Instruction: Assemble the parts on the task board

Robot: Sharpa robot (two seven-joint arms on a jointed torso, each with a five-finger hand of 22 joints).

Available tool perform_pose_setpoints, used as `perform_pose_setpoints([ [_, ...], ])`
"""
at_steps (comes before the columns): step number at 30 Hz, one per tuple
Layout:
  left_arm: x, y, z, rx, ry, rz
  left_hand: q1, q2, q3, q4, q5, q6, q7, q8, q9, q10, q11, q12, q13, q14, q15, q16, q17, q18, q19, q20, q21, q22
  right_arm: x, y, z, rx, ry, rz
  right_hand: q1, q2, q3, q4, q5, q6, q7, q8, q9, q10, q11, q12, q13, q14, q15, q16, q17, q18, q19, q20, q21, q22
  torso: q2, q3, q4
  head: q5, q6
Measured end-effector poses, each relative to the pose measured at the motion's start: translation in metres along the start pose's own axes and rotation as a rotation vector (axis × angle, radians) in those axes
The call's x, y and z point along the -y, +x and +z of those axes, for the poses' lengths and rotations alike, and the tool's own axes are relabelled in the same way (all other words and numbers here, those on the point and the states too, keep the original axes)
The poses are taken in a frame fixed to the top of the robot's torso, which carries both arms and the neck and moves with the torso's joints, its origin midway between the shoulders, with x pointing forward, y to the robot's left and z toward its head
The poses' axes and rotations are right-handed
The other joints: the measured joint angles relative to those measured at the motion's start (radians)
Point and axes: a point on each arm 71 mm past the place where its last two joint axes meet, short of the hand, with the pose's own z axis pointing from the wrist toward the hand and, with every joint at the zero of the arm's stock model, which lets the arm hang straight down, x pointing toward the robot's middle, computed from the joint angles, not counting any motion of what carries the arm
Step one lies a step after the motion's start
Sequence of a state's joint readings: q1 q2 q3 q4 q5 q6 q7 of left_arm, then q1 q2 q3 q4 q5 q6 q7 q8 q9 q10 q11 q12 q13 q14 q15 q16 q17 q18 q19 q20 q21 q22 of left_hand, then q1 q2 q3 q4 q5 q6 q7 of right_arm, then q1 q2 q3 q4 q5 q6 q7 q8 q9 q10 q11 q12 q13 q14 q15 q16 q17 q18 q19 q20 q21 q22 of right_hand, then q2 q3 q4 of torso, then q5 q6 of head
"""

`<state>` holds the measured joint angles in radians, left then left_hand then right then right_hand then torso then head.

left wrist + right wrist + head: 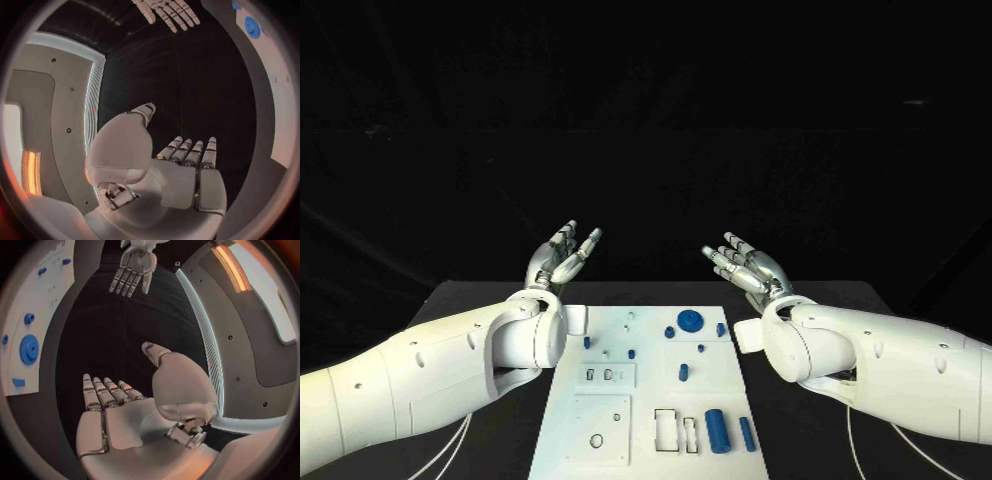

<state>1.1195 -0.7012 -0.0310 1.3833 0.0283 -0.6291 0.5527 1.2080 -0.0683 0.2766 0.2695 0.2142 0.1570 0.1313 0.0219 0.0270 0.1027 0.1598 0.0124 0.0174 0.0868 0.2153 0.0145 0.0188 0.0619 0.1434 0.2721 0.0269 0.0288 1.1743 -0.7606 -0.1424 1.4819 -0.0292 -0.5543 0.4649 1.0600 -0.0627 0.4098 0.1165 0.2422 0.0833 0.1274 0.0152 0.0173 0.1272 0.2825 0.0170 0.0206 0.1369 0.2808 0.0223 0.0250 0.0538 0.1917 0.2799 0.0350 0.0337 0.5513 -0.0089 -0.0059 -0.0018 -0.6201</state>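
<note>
Nearest the robot, at the board's six o'clock end, two blue cylinders (718,430) lie side by side beside a rectangular cut-out, with a small dark ring (596,440) at about seven o'clock. The task board (625,420) is a white plate running down the middle of the black surface (473,300). Mid-board, a small blue peg (684,372) sits alone. Farther up, a blue gear (689,321) lies around one o'clock, with smaller blue parts scattered left and below it. No writing can be read anywhere on the board. Nothing lies between the hands and the board. Beyond the far edge, the left hand (564,255) is raised at eleven o'clock, fingers straight and apart, empty. The right hand (747,263) mirrors it at one o'clock, palm inward, fingers spread, holding nothing. Both hover off the board, well apart.
</note>
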Motion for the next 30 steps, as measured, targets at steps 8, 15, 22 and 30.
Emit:
perform_pose_setpoints([
  [8,0.001,0.000,0.000,-0.021,0.010,-0.018,0.071,0.007,0.009,0.002,0.004,0.089,0.007,0.029,0.019,0.116,0.046,0.024,0.013,0.144,0.036,0.057,0.034,0.015,0.122,0.017,0.063,0.031,-0.001,0.002,0.004,-0.109,0.003,-0.003,0.134,-0.007,0.046,-0.078,-0.022,0.152,0.009,0.050,0.033,0.213,-0.007,0.044,0.020,0.196,-0.016,0.059,0.035,0.025,0.115,0.010,0.054,0.028,0.000,-0.0002,-0.0003,0.000,0.000],
  [15,0.003,-0.029,-0.003,-0.042,0.011,-0.029,0.141,-0.002,0.047,-0.017,0.004,0.328,0.024,0.112,0.071,0.460,0.068,0.084,0.035,0.502,0.001,0.202,0.108,0.071,0.424,0.016,0.202,0.087,-0.014,-0.024,0.019,-0.151,-0.125,-0.285,0.205,-0.028,0.088,-0.146,-0.046,0.452,0.032,0.144,0.092,0.568,-0.038,0.104,0.038,0.532,-0.065,0.163,0.088,0.077,0.377,0.007,0.169,0.080,0.018,-0.0044,0.0026,-0.006,-0.024],
  [22,0.013,-0.022,-0.007,-0.117,0.025,-0.045,0.189,-0.033,0.103,-0.043,0.004,0.551,0.054,0.189,0.116,0.730,0.046,0.109,0.044,0.721,-0.043,0.276,0.151,0.101,0.598,-0.001,0.277,0.105,-0.023,-0.011,0.021,-0.268,-0.190,-0.487,0.232,-0.055,0.132,-0.190,-0.060,0.672,0.065,0.198,0.125,0.794,-0.077,0.104,0.040,0.757,-0.115,0.213,0.107,0.109,0.551,-0.016,0.252,0.109,0.039,-0.0062,0.0061,-0.011,-0.027],
  [30,0.026,-0.017,-0.013,-0.170,0.039,-0.049,0.230,-0.066,0.153,-0.082,0.004,0.653,0.076,0.219,0.134,0.866,0.028,0.106,0.044,0.825,-0.069,0.295,0.175,0.101,0.676,-0.022,0.313,0.112,-0.031,-0.003,0.024,-0.345,-0.193,-0.736,0.218,-0.095,0.133,-0.199,-0.060,0.789,0.091,0.213,0.136,0.945,-0.115,0.080,0.042,0.934,-0.165,0.252,0.126,0.109,0.683,-0.056,0.330,0.138,0.067,-0.0100,0.0124,-0.021,-0.032],
])
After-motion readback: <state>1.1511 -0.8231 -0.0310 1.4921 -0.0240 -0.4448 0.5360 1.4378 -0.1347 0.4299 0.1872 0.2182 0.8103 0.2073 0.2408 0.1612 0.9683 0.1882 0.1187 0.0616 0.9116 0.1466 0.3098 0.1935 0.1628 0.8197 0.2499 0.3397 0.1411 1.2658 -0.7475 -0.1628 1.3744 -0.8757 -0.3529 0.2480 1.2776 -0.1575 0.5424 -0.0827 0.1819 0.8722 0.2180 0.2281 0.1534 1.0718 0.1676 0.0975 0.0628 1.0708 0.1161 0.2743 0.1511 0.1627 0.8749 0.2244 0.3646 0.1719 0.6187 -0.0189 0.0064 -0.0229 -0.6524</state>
